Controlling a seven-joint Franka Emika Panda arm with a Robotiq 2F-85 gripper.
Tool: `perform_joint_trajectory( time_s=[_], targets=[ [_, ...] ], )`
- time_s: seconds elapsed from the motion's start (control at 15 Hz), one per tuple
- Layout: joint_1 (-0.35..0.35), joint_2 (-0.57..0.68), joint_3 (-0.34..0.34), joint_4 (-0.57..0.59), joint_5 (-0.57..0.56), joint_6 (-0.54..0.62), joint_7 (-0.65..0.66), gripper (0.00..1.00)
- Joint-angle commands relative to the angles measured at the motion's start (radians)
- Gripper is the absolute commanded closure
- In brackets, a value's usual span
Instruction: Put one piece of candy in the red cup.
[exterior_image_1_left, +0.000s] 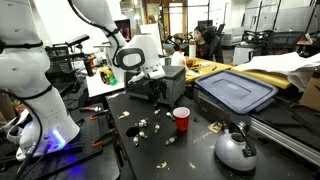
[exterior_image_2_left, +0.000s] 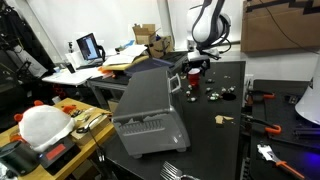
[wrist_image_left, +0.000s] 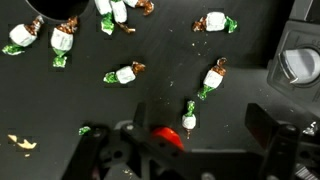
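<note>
The red cup (exterior_image_1_left: 181, 119) stands upright on the black table near the front, and it also shows in an exterior view (exterior_image_2_left: 193, 74) beside the toaster oven. Several green-and-white wrapped candies (exterior_image_1_left: 141, 125) lie scattered on the table left of the cup. In the wrist view they lie spread out below me; one candy (wrist_image_left: 189, 118) lies between my fingers' lines, others (wrist_image_left: 124, 74) (wrist_image_left: 213, 78) lie farther off. My gripper (wrist_image_left: 178, 128) is open and empty, held well above the table (exterior_image_1_left: 152, 70) (exterior_image_2_left: 200, 63). The cup is partly in the wrist view, at the bottom centre.
A grey toaster oven (exterior_image_1_left: 160, 86) (exterior_image_2_left: 150, 112) stands behind the candies. A round silver kettle (exterior_image_1_left: 236, 148) sits at the front right. A blue bin lid (exterior_image_1_left: 236, 90) lies to the right. A grey round object (wrist_image_left: 300, 62) is at the wrist view's right edge.
</note>
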Motion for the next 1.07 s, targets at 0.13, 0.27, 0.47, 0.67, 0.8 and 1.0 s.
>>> perform_joint_trajectory(
  time_s=[0.13,0.27,0.47,0.67,0.8,1.0],
  targets=[
    [0.202,0.133,-0.189,0.031,-0.121,0.152,0.259,0.00],
    [0.301,0.183,-0.269,0.044,-0.113,0.175,0.293,0.00],
    [0.438,0.253,-0.364,0.069,-0.069,0.185,0.327,0.00],
    [0.548,0.309,-0.443,0.093,-0.021,0.184,0.369,0.00],
    [0.580,0.326,-0.462,0.108,0.031,0.154,0.377,0.00],
    [0.595,0.352,-0.471,0.128,0.100,0.132,0.389,0.00]
  ],
)
